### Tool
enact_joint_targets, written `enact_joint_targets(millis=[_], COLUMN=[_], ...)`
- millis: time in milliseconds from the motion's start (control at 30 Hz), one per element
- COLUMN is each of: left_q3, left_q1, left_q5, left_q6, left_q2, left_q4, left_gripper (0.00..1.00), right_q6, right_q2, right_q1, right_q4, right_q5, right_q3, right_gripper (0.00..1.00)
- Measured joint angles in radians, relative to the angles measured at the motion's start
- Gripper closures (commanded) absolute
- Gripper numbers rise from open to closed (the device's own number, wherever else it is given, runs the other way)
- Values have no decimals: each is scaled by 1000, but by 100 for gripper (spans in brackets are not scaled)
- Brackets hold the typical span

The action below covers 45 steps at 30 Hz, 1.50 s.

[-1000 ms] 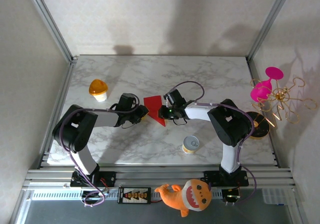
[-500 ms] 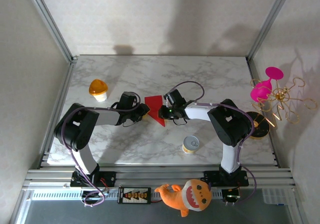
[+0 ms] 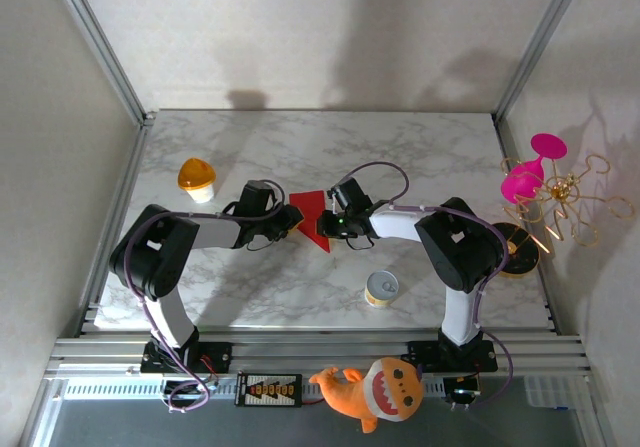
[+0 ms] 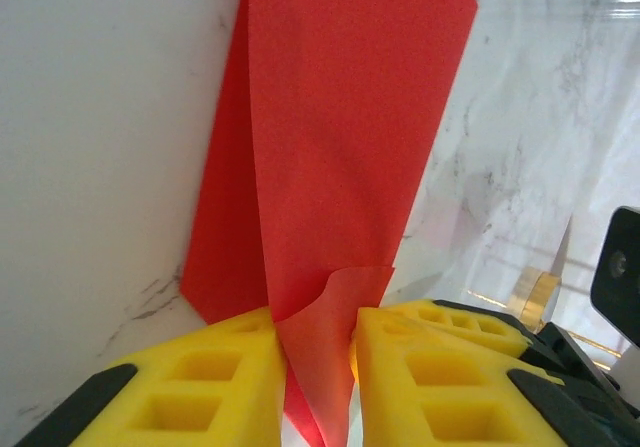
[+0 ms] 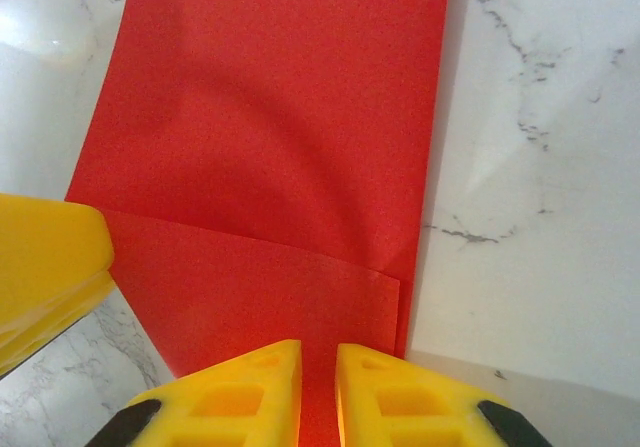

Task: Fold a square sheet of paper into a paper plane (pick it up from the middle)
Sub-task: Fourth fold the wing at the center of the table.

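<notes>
The red paper (image 3: 308, 210), creased smaller into a tapering shape, lies at the middle of the marble table (image 3: 420, 147) between my two grippers. My left gripper (image 3: 290, 223) comes at it from the left. In the left wrist view a raised, curled flap of the paper (image 4: 340, 117) stands between the yellow fingers of my left gripper (image 4: 318, 362), which are part open around it. My right gripper (image 3: 325, 229) is at the paper's near right edge. In the right wrist view the paper (image 5: 280, 117) shows a folded layer, and my right gripper (image 5: 318, 372) has its jaws nearly together over it.
A small yellow tin (image 3: 381, 288) stands near the front right of the paper. An orange-lidded cup (image 3: 197, 178) sits at the left. A pink glass (image 3: 530, 172) and a gold wire stand (image 3: 565, 202) are at the right edge. An orange shark plush (image 3: 375, 387) lies on the front rail.
My left gripper has edged right, closer into the paper's left side. The paper's left edge has lifted slightly. The right arm has stayed put.
</notes>
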State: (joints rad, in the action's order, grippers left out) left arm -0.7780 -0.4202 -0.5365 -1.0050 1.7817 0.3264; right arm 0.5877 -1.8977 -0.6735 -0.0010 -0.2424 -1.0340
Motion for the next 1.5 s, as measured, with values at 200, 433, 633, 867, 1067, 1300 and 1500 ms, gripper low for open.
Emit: enact_joint_targets(millis=[200,433,633,867,1067,1300,1500], left_q3=[-15,-43,-58,-61,-67,-84,-126], left_q1=[0,3,6,12,9,-14,-33], left_q5=[-22,-30,-31,-30,-17,41,83], left_q6=[48,85,97,106,91,22,-29], left_q2=[28,49,55,61,58,33,25], left_q4=[6,6,-6,-31,-52,-107,-156], left_gripper=[76,78,84,96,97,97,97], right_q6=[-7,-31,-61,-113,-193,-308,-401], right_q2=[0,0,0,12,167,301,273], right_q1=[0,2,3,9,13,-23,-163], right_q4=[0,0,1,5,25,95,84], right_q5=[-1,-5,-8,-13,18,165,315], right_q3=[0,0,1,8,77,148,164], right_gripper=[80,80,79,75,61,53,54])
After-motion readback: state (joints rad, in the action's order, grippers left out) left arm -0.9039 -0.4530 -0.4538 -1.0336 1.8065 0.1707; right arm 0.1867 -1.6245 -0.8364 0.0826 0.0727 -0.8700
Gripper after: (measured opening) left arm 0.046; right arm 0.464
